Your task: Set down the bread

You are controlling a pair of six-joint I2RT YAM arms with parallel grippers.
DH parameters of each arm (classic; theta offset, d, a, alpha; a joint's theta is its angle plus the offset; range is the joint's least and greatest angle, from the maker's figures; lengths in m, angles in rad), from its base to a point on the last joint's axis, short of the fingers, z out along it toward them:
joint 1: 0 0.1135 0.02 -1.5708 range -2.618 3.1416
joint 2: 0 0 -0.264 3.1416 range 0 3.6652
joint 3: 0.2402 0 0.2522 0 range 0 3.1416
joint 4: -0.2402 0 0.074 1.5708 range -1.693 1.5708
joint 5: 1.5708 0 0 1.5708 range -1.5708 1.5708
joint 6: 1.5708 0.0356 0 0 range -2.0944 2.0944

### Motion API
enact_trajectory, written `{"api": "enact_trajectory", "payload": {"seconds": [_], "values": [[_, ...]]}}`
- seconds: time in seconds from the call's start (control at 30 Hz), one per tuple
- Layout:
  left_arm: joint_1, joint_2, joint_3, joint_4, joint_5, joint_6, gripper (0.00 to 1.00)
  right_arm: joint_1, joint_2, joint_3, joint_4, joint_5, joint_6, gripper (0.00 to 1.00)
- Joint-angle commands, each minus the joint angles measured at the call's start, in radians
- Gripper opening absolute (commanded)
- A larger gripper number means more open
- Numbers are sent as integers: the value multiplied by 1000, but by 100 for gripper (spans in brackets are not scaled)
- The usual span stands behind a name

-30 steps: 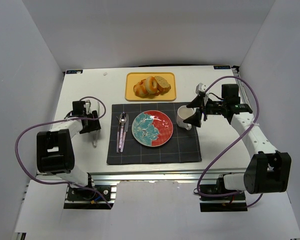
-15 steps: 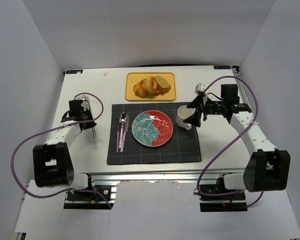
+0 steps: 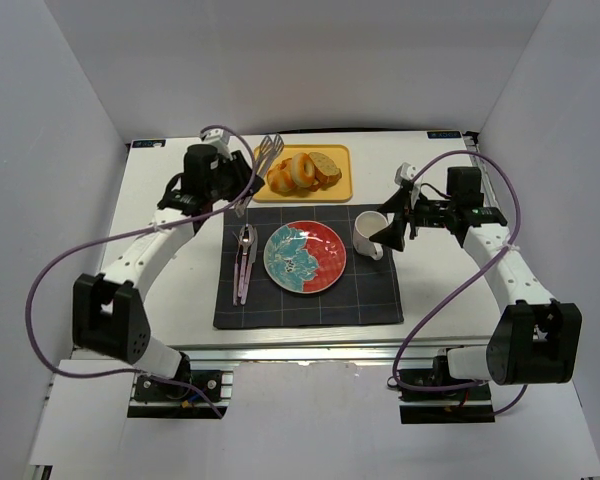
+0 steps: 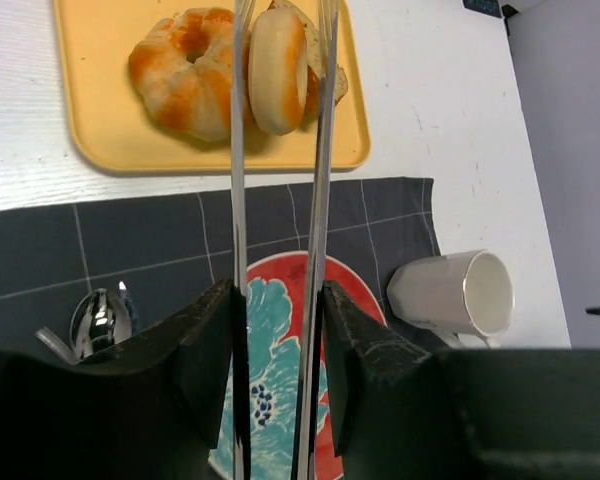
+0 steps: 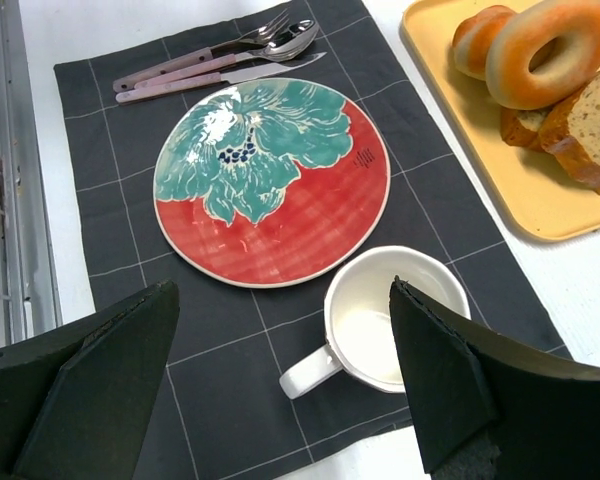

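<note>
Since the bread (image 4: 277,70) (probably light, soft, easily crushed) sits on the yellow tray (image 4: 100,130), the tongs (image 3: 271,148) clamped in the left fingers (image 4: 195,350) should pinch each piece gently across its crust, while the right fingers (image 5: 80,400) gape empty near the mug (image 5: 380,320).

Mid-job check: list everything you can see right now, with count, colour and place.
bagel: one, golden-brown, on the tray, standing on edge
second bagel: one, orange-brown, on the tray beside the first
bread slice: at least one, tan, on the tray right of the bagels
tray: one, yellow, far centre of the table
placemat: one, dark grey, before the tray
plate: one, teal and red, mid-placemat
mug: one, white, right of the plate
cutlery: fork, spoon, knife, pink handles, left of the plate
tongs: one, metal, in the left gripper
left gripper: shut on the tongs, by the tray
right gripper: open, above the mug
</note>
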Motion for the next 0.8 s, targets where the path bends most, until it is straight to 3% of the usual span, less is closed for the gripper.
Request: {"api": "enact_trajectory", "payload": {"seconds": [0.0,0.4,0.77], "values": [[-28,82,102,4,9,-22,49,-12,-44,17,44,-33,13,89],[-99,321,387,-178,-69,93,54,-66,-64,-34,92,-66,45,89],[-106,378,432,-243,-63,131,55,-70,-51,-40,114,-82,60,89]]}}
